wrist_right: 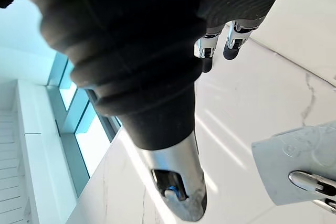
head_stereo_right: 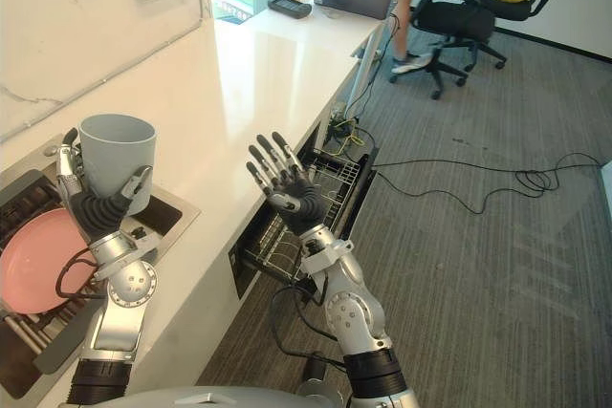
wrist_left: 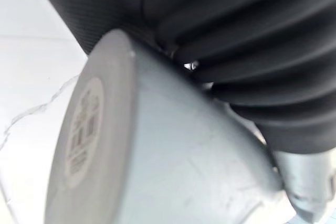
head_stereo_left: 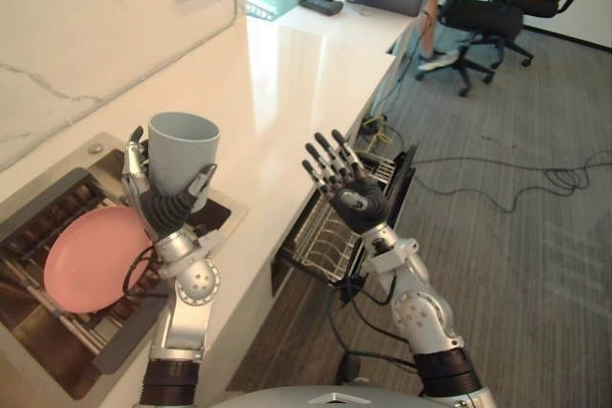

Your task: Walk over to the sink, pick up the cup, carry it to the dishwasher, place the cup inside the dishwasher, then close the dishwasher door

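Left eye view: left hand [head_stereo_left: 164, 205] clamped round grey cup [head_stereo_left: 183, 148], upright at left-centre, above sink [head_stereo_left: 43, 198]. Right hand [head_stereo_left: 346, 186] splayed, empty, mid-frame. Keep cup level, swing toward open dishwasher rack [head_stereo_left: 330, 236].

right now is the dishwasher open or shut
Open: the dishwasher stands out from under the counter, its wire rack exposed from above.

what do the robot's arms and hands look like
The left arm and right arm are silver-grey metal segments with rounded joint housings and black ribbed bands lower down. The left hand and right hand each have a dark ribbed cover over the wrist and back, slim silver fingers with dark tips, and a thumb set apart.
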You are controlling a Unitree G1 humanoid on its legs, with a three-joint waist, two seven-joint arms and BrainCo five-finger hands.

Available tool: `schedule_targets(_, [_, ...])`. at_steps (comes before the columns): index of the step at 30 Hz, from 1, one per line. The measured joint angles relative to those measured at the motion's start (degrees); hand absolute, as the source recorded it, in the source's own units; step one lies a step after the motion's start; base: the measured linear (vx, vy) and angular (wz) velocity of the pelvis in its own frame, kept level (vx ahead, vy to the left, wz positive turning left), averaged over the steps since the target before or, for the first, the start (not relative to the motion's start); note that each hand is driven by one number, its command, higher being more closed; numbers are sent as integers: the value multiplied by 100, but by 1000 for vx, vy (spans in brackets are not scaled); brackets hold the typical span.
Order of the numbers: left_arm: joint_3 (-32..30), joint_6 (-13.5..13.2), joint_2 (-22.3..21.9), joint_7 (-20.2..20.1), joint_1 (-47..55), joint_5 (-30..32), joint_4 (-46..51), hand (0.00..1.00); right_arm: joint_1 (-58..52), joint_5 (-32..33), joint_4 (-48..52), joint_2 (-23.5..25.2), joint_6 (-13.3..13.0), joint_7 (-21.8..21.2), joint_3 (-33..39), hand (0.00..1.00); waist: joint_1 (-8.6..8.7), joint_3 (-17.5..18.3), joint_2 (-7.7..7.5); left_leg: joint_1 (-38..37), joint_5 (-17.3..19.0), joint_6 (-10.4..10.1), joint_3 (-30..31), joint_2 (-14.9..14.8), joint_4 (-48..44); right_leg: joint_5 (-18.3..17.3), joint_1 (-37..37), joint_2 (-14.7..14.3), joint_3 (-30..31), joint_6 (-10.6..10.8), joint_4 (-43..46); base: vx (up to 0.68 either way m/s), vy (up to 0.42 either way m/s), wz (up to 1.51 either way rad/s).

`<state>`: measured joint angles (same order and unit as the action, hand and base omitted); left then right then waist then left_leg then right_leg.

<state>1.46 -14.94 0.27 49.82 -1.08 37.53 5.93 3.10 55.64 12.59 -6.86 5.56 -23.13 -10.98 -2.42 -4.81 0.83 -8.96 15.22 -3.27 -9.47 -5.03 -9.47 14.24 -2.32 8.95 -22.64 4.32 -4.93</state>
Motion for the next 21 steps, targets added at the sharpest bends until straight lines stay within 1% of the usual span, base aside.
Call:
schedule_targets(2, [101, 136, 98, 191, -29, 196, -74, 100, 125, 67, 0, -3, 94, 33, -265, 0, -23, 8, -15, 24, -75, 13, 6, 44, 57, 28, -45, 48, -12, -28, -21, -71, -27, 4])
schedule_targets(4, [169, 165, 142, 289, -50, 323, -85, 100, 258, 79, -1, -11, 101, 89, -377, 0, -43, 4, -33, 100, -85, 4, 4, 56, 30, 28, -108, 74, -22, -28, -22, -59, -40, -2])
schedule_targets(6, [295, 268, 176, 417, -85, 331, -118, 100, 365, 124, -1, -35, 102, 182, -481, 0, -66, 7, -42, 202, -91, -4, 20, 54, -49, 28, -158, 77, -40, -29, -22, -57, -44, 4])
schedule_targets(9, [440, 364, 186, 575, -252, 343, -276, 100, 481, 122, -15, -100, 97, 416, -587, 0, -57, 4, -53, 275, -108, -34, 89, 33, -90, 29, -160, 69, -120, -43, -22, -65, -54, 10])
schedule_targets(12, [604, 372, 209, 762, -423, 563, -278, 100, 515, 113, -30, -97, 74, 734, -716, 0, -54, 1, -108, 359, -118, -54, 163, 18, -174, 36, -163, 70, -183, -78, -22, -52, -39, 10])
schedule_targets(14, [678, 408, 232, 769, -488, 593, -278, 100, 666, 115, -102, -94, 68, 840, -858, 0, -57, -3, -148, 395, -115, -56, 168, 14, -232, 13, -166, 71, -188, -108, -22, -61, -30, 3])
schedule_targets(15, [772, 487, 283, 771, -510, 672, -279, 100, 803, 117, -208, -83, 67, 916, -948, 0, -57, 11, -177, 406, -117, -59, 175, 10, -244, -12, -167, 70, -192, -146, -22, -49, -21, 2])
schedule_targets(17, [913, 542, 346, 775, -517, 777, -278, 100, 945, 118, -296, -80, 67, 1033, -1034, 0, -75, 30, -207, 419, -124, -72, 188, 4, -249, -15, -166, 69, -209, -151, -21, -27, -19, 6])
schedule_targets(19, [1018, 622, 378, 869, -520, 828, -278, 100, 1045, 120, -297, -63, 64, 1165, -1112, 0, -78, 33, -212, 449, -128, -78, 233, 0, -265, -19, -163, 71, -253, -156, -20, -10, -18, 12])
schedule_targets(21, [1061, 727, 387, 948, -562, 1015, -280, 100, 1135, 121, -297, -56, 64, 1262, -1140, 0, -76, 33, -212, 503, -132, -87, 312, -7, -295, -17, -158, 74, -318, -156, -10, 12, -11, 16])
